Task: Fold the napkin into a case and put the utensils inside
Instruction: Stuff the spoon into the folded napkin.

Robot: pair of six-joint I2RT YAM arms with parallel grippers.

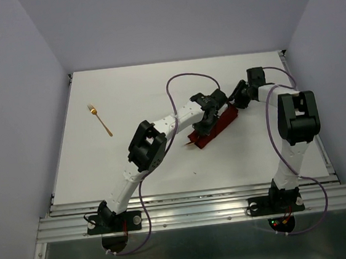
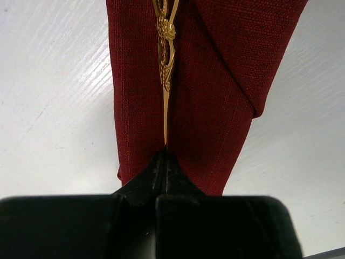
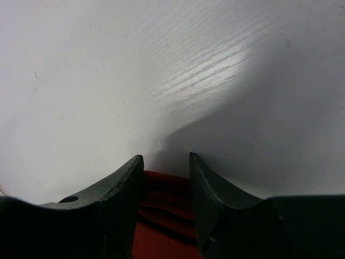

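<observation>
Pinching the thin gold handle of the spoon (image 2: 166, 81) at its plain neck near the bowl, the left claw (image 2: 164, 157) is clenched tight. The handle runs from its tips straight along the middle of the case (image 2: 215, 118), lying over the dark red cloth just beside a slanted fold edge. The bowl end is out of the wrist view, so how far it has gone into the case cannot be told (I call it the spoon only because the fork (image 1: 100, 120) lies on the table (image 1: 155, 82) well apart from the case, to its left in the overhead view). The right claw (image 3: 166, 162) sits at the end of the case farthest from the left claw, its fingers apart with folds of red cloth between them; whether it grips the cloth or only straddles it I cannot tell. I judge the spoon light, stiff and slippery: polished metal held on so narrow a shaft can swivel or slide between the pads. A hold on the ornate part of the handle, where the relief gives some bite, looks surer than one at the plain neck. The case is soft, limp and light enough to be dragged or unfolded by a push, so it wants pinning at a folded edge, through all layers, for the spoon to slide in.
</observation>
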